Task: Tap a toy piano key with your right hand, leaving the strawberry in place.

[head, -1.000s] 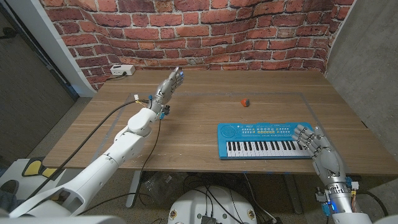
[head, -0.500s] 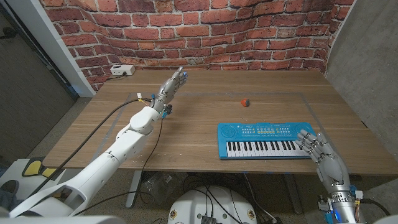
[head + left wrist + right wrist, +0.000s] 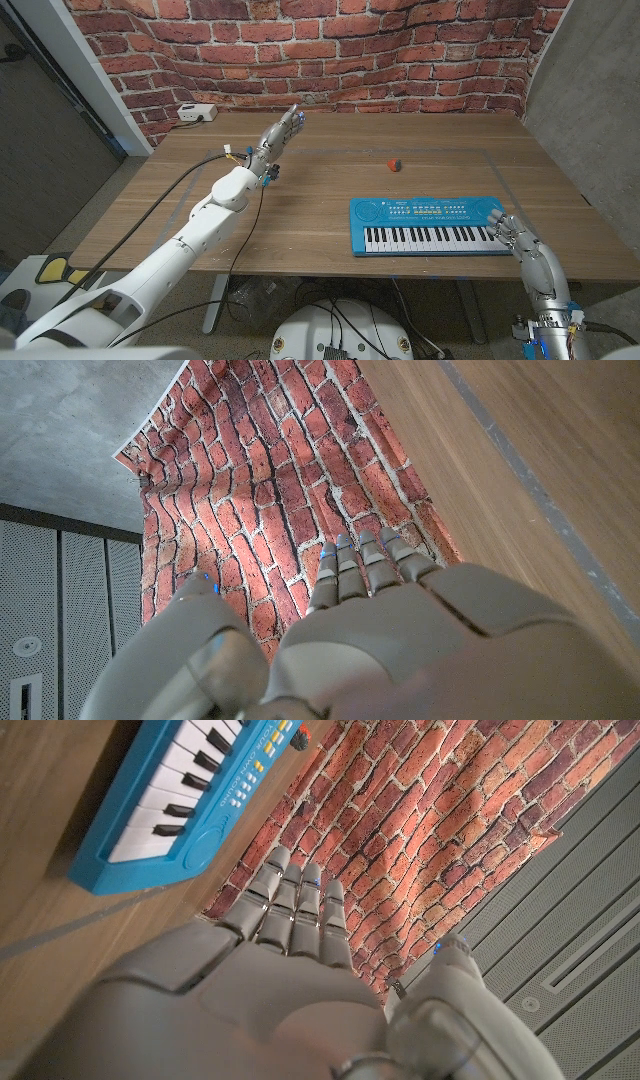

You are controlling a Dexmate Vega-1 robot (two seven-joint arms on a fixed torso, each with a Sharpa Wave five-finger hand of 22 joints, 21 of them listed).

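The blue toy piano (image 3: 425, 225) lies on the wooden table (image 3: 320, 200) at the front right, its white keys toward me. A small red strawberry (image 3: 394, 163) sits behind it, apart from it. My right hand (image 3: 512, 232) hovers at the piano's right end near the table's front edge, fingers stretched out and holding nothing. In the right wrist view the right hand (image 3: 290, 910) shows straight fingers, with the piano (image 3: 190, 795) beyond them. My left hand (image 3: 280, 133) is raised over the back left of the table, fingers extended and empty; the left hand (image 3: 365, 575) points at the brick wall.
A white box (image 3: 197, 112) with a cable sits at the table's back left corner. A thin taped outline (image 3: 330, 152) frames the work area. The brick wall (image 3: 330, 50) stands right behind the table. Bare wood lies between the left arm and the piano.
My right hand has shifted slightly and turned a little, still at the piano's right end. My left hand has drifted slightly farther back.
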